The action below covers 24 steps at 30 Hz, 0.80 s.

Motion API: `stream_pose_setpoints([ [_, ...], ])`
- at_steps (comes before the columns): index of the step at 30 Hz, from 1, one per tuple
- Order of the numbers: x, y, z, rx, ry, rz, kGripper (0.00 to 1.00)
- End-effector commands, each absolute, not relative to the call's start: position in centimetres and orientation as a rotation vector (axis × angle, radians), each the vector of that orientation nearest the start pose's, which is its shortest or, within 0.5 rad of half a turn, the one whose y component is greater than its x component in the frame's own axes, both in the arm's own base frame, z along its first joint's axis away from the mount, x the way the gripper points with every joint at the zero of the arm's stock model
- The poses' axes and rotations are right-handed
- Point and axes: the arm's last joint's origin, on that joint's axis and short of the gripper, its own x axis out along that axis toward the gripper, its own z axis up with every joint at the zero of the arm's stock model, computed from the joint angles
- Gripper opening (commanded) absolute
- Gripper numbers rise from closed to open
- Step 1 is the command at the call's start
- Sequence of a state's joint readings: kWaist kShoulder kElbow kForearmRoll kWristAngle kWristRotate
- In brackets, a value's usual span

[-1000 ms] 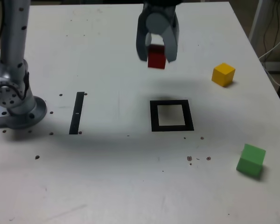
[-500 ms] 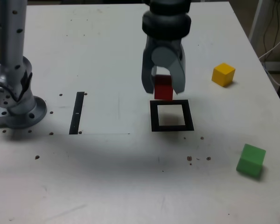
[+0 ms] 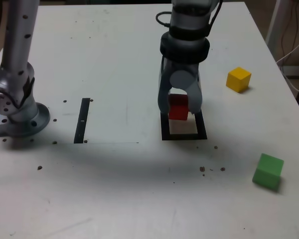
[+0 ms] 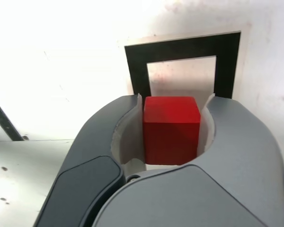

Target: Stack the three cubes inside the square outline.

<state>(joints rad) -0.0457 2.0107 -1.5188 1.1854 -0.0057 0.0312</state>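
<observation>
My gripper (image 3: 179, 110) is shut on the red cube (image 3: 178, 107), which hangs just above the far part of the square outline (image 3: 184, 134). In the wrist view the red cube (image 4: 171, 128) sits clamped between both grey fingers (image 4: 227, 137), with the square outline (image 4: 183, 51) on the table beneath it. Over at the exterior view's right stands the yellow cube (image 3: 238, 79), far from the outline. The green cube (image 3: 268, 171) rests near the table's front right.
A thin black strip (image 3: 82, 120) lies on the table at the exterior view's left of the outline. The arm's grey base (image 3: 17, 112) stands at the far left. Small dark specks (image 3: 212, 169) dot the table.
The gripper has come down and toward the front with the red cube, from well above the table behind the outline to just over the outline.
</observation>
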Motion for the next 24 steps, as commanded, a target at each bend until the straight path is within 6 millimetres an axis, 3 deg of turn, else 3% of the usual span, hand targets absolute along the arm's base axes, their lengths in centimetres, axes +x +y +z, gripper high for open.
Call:
stream_pose_setpoints([
  [1, 35.7, -1.7, 24.5, 0.054, 1.681, -0.058, 0.3],
  [17, 36.3, -1.5, 22.9, 0.053, 1.671, -0.051, 0.32],
  [19, 36.3, -1.4, 22.8, 0.054, 1.673, -0.053, 0.43],
  [24, 36.4, -1.2, 22.3, 0.056, 1.687, -0.059, 0.89],
])
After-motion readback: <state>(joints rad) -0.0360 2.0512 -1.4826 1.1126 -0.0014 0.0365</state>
